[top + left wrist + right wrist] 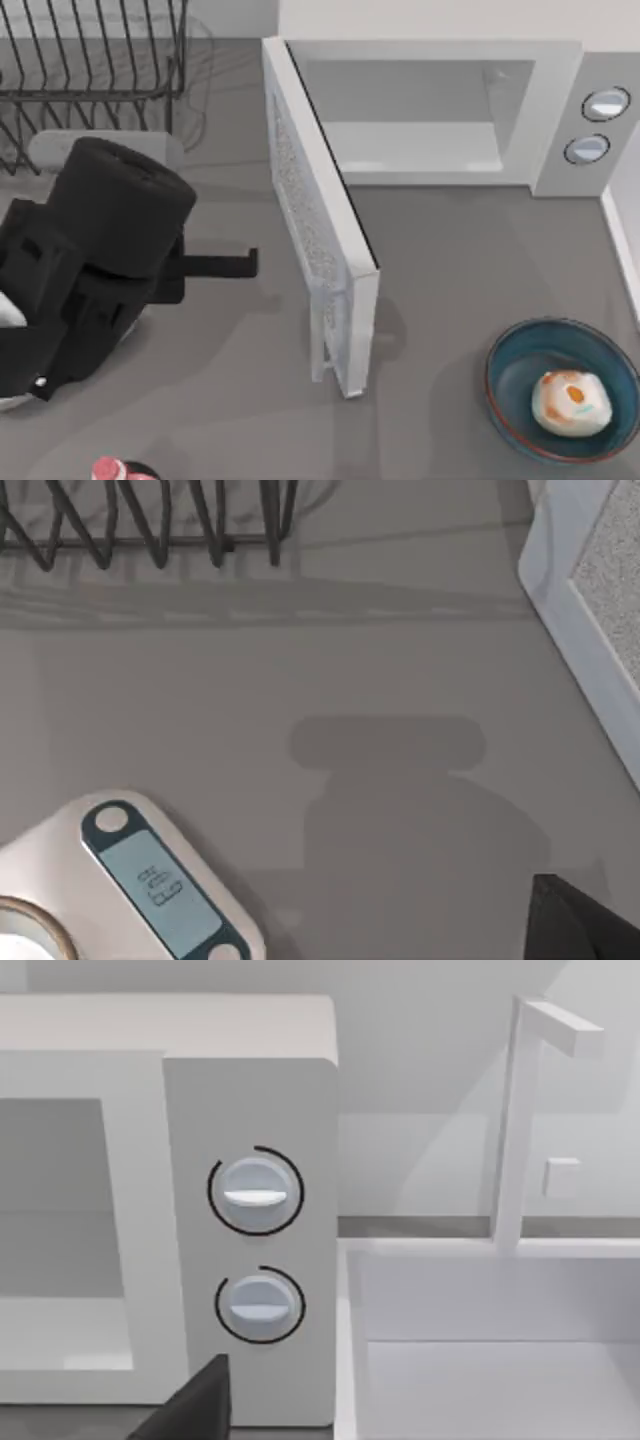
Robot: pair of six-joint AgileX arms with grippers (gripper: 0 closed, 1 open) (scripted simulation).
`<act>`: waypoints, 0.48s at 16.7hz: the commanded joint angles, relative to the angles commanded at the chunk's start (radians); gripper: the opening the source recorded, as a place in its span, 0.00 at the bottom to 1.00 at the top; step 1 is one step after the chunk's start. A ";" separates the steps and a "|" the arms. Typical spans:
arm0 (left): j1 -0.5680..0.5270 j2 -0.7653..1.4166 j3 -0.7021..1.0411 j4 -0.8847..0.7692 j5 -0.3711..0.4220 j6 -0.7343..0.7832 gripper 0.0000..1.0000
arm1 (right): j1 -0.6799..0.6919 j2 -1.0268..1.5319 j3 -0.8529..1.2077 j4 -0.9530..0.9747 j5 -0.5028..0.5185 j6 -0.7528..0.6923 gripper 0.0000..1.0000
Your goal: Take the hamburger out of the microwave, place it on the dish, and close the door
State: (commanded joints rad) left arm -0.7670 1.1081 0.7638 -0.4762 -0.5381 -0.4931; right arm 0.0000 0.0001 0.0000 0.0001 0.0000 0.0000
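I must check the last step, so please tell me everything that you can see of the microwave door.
The door is a white rectangular slab with a grey speckled window, looking like plastic. It stands upright and wide open, hinged at the left front corner of the microwave and swung out over the grey table, its free end nearest the camera's lower edge. A white bar handle sits at that end. Nothing touches it; the left gripper is beside it, apart.

The microwave [440,110] has a smooth, matt white shell, and its door [318,225] carries a grainy, speckled grey window. The dish [510,385] shows glossy teal glaze. The counter [450,270] is matt grey. The rack [90,60] is thin dark wire.
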 joint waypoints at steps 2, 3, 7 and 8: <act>-0.002 0.073 0.070 -0.076 0.023 -0.054 0.00 | 0.000 0.000 0.000 0.000 0.000 0.000 1.00; -0.002 0.096 0.093 -0.099 0.032 -0.072 0.00 | 0.000 0.000 0.000 0.000 0.000 0.000 1.00; -0.001 0.109 0.106 -0.113 0.037 -0.083 0.00 | 0.000 0.000 0.000 0.000 0.000 0.000 1.00; 0.002 0.105 0.103 -0.110 0.035 -0.081 0.00 | 0.000 0.000 0.000 0.000 0.000 0.000 1.00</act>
State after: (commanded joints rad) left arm -0.7647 1.2133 0.8672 -0.5863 -0.5027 -0.5744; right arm 0.0000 0.0001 0.0000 0.0001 0.0000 0.0000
